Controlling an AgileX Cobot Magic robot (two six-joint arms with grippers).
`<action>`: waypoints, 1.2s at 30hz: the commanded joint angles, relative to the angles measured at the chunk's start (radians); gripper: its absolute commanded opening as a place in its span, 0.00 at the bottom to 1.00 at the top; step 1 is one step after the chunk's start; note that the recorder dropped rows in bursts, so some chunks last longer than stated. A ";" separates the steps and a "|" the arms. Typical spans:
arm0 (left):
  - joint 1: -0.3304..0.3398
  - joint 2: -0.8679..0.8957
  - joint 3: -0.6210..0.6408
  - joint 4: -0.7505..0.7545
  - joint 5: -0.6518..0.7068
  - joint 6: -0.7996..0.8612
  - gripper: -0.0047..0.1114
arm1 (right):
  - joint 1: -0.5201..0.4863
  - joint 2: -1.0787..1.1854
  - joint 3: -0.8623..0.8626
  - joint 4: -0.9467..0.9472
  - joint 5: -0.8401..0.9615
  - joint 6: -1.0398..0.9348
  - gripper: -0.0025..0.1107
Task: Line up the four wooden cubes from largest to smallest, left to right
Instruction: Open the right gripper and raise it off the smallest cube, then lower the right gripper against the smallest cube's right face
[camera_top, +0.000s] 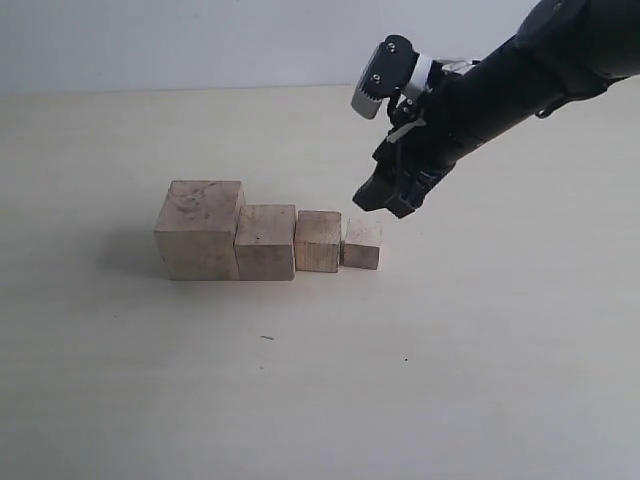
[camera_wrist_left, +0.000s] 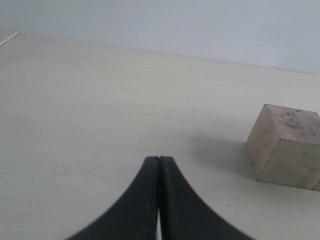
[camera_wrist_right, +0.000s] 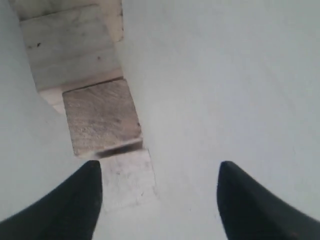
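Four wooden cubes stand in a touching row on the table: the largest cube (camera_top: 199, 229) at the left, then the second cube (camera_top: 265, 241), the third cube (camera_top: 318, 240) and the smallest cube (camera_top: 362, 243) at the right end. My right gripper (camera_top: 383, 196) hovers just above and right of the smallest cube, open and holding nothing. In the right wrist view the gripper (camera_wrist_right: 159, 172) looks down the row, with the smallest cube (camera_wrist_right: 127, 177) beside one finger and the third cube (camera_wrist_right: 101, 116) beyond it. My left gripper (camera_wrist_left: 159, 159) is shut and empty; the largest cube (camera_wrist_left: 285, 146) stands off to its side.
The pale table (camera_top: 470, 350) stretches around the row, with a white wall (camera_top: 200, 40) behind it. A tiny dark speck (camera_top: 267, 338) lies in front of the cubes. The black right arm (camera_top: 520, 70) reaches in from the upper right.
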 joint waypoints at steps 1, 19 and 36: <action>-0.006 -0.006 0.004 0.001 -0.008 0.000 0.04 | -0.001 -0.021 0.001 -0.267 0.014 0.415 0.41; -0.006 -0.006 0.004 0.001 -0.008 0.000 0.04 | -0.001 0.100 0.003 -0.355 -0.012 0.694 0.20; -0.006 -0.006 0.004 0.001 -0.008 0.000 0.04 | -0.001 0.109 0.003 -0.254 -0.027 0.695 0.20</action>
